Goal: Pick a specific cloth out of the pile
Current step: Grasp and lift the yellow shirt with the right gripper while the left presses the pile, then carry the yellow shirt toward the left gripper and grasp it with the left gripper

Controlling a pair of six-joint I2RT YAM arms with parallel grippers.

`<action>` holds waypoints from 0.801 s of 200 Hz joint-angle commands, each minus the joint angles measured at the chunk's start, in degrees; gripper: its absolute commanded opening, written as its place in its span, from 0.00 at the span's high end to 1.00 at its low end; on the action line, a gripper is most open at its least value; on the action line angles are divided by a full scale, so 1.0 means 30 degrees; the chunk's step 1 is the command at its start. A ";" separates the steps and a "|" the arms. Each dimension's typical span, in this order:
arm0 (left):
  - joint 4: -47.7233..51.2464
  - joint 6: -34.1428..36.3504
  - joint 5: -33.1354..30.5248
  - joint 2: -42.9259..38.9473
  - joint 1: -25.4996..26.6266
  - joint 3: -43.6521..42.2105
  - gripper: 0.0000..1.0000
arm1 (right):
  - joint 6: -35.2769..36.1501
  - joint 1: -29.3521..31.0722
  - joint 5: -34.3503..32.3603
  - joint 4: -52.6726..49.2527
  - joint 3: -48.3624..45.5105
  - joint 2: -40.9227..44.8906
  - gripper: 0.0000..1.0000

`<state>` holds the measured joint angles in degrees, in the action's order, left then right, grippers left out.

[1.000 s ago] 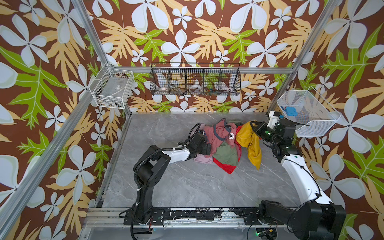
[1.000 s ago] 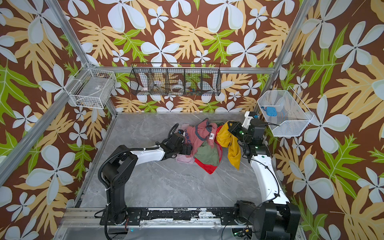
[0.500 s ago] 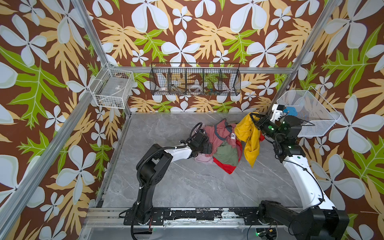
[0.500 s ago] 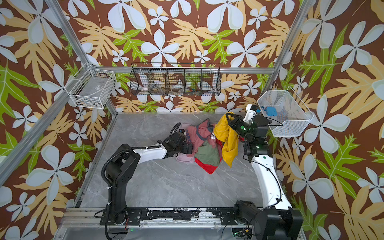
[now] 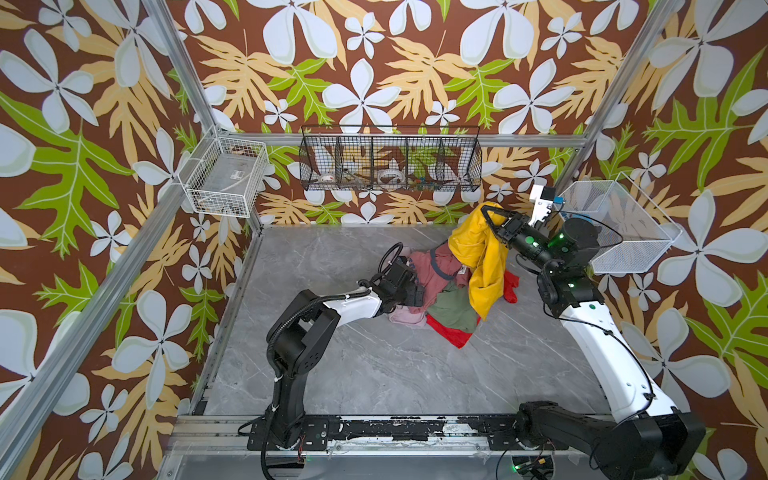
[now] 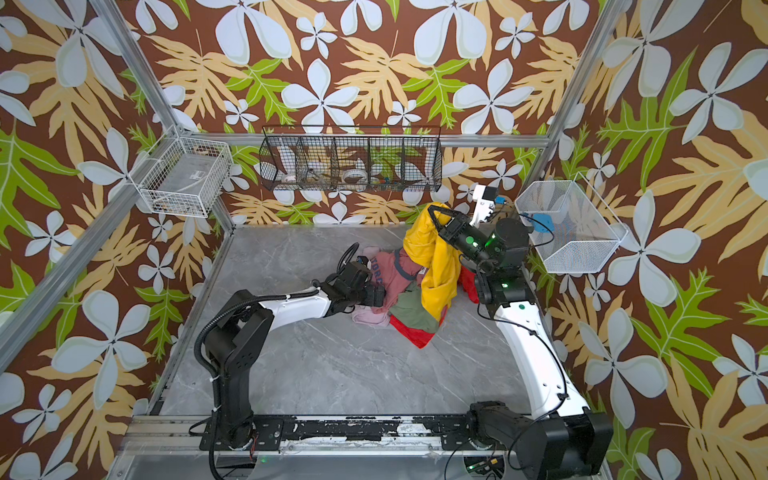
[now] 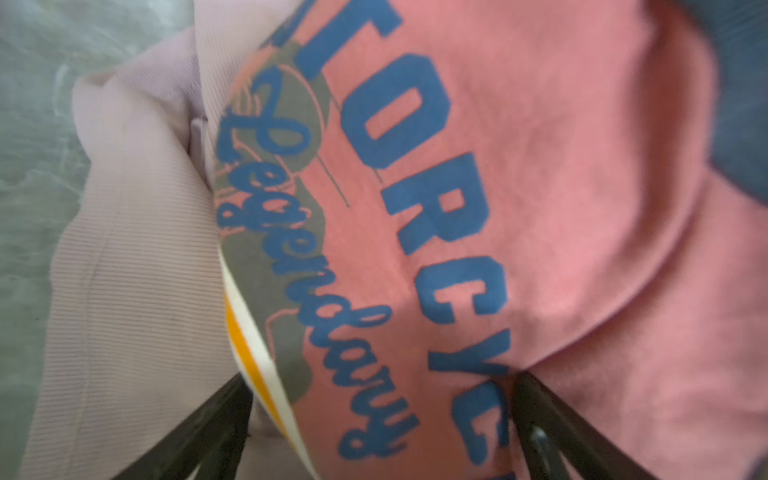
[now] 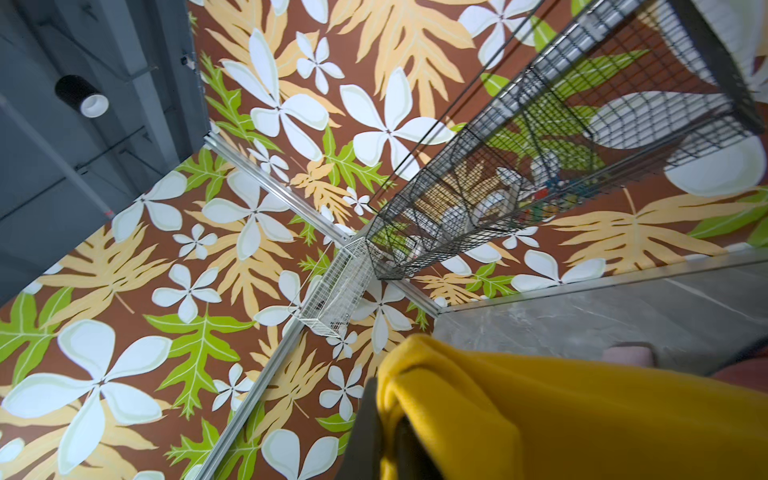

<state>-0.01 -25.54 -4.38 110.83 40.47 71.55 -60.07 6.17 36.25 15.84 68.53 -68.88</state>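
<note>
Right jaws clamp the cloth (image 5: 478, 253), raised over the pile (image 5: 453, 308) with its tail draped there; left jaws spread wide, empty, against the shirt (image 7: 561, 145); risk: tail may drag garments along.

A robotics lab test cell is shown. A grey marble-look tabletop (image 5: 395, 374) is enclosed by an aluminium frame (image 5: 183, 62) and panels papered with a floral print (image 5: 361, 95). A left arm (image 5: 353, 305) and a right arm (image 5: 602, 345) are bolted to a rail (image 5: 415, 428) at 6 o'clock. Wire baskets are hung at 10 (image 5: 226, 183), 12 (image 5: 390, 166) and 2 o'clock (image 5: 636, 241). A bare industrial ceiling (image 8: 83, 124) is seen past the panels in the right wrist view.
</note>
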 commanded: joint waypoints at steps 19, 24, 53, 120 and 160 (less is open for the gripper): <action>-0.0743 -0.0040 0.0484 -0.1813 0.0046 -0.0559 0.00 | -0.0813 0.0282 -0.0224 0.3168 0.0232 -0.0008 1.00; -0.0796 -0.0067 0.0521 -0.2082 0.0046 -0.0703 0.00 | -0.0766 0.0336 -0.0337 0.3159 0.0130 0.0009 1.00; -0.0787 -0.0301 0.0325 -0.3827 0.0046 -0.1951 0.00 | -0.0263 0.1329 -0.1400 0.2919 -0.1248 0.0051 1.00; -0.1068 0.0779 0.2857 -0.8276 0.0068 -0.4603 0.00 | -0.1120 0.3187 -0.3964 0.4826 -0.4583 -0.1392 1.00; -0.1742 0.1423 0.5895 -0.8973 0.0751 -0.4763 0.01 | -0.1014 0.3449 -0.5081 0.4537 -0.4572 -0.1795 1.00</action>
<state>-2.79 -23.42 6.09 84.05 41.54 57.01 -62.74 16.16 24.36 25.63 54.76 -74.22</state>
